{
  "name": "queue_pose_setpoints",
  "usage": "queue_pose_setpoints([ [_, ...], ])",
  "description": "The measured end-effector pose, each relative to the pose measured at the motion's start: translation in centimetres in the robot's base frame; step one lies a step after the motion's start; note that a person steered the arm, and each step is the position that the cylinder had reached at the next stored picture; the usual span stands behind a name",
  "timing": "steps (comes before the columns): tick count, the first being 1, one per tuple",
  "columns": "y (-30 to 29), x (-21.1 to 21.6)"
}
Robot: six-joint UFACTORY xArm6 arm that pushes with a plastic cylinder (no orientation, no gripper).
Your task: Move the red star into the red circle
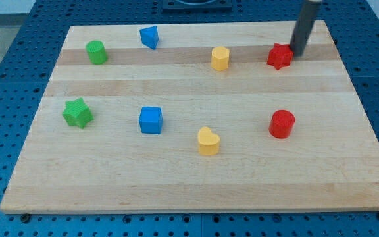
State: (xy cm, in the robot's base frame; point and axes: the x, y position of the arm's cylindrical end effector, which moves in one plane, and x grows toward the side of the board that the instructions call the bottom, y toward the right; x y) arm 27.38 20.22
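While beside red star (279,56), my tip (297,54).

My tip (299,54) ends a straight dark rod (plain, unmarked).

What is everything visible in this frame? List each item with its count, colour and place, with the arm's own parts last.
red star: 1, red, upper right of the board, against my tip
red circle: 1, red, right side, below the red star
yellow hexagon: 1, yellow, upper middle
yellow heart: 1, yellow, lower middle
blue cube: 1, blue, left of centre
blue wedge-like block: 1, blue, near the view's top
green cylinder: 1, green, upper left
green star: 1, green, left side
wooden board: 1, light wood, on the blue perforated table
my tip: 1, dark rod, at the red star's right edge
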Motion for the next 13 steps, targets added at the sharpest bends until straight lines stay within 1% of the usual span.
queue_pose_setpoints([
  [1, -1.3, -1.3],
  [2, -5.6, -0.2],
  [3, -6.7, 0.4],
  [4, -6.5, 1.0],
  [5, -6.5, -4.1],
  [6, -6.5, -4.3],
  [8, -2.5, -3.9],
  [9, -2.2, -3.9],
  [10, -2.2, -2.5],
  [11, -2.2, 2.7],
  [12, -2.2, 6.1],
  [13, -2.2, 7.8],
])
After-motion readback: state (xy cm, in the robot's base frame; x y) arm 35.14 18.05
